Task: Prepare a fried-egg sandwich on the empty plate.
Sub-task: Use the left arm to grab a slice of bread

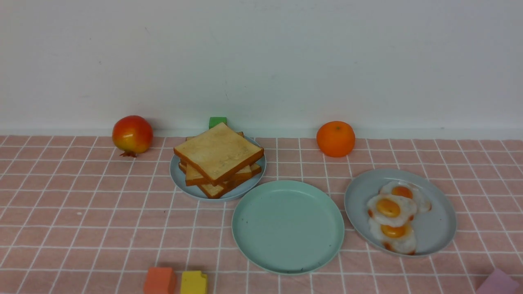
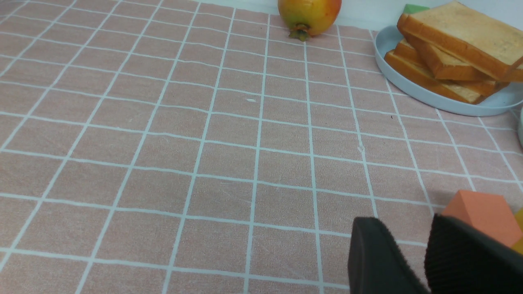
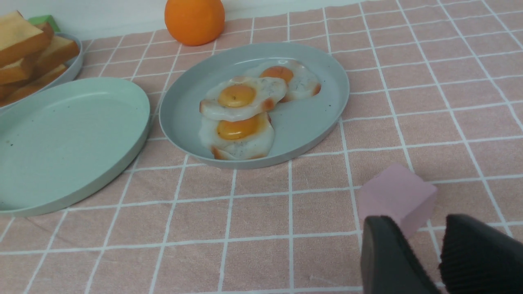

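Mint-green plate bare between toast and eggs.

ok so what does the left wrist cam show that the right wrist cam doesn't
Left wrist only: the pomegranate, the orange block and the left gripper.
Right wrist only: the fried eggs on the egg plate, the orange, the pink block, the right gripper and most of the mint-green plate.
Both: the toast stack on the toast plate, the green block and the checked cloth.
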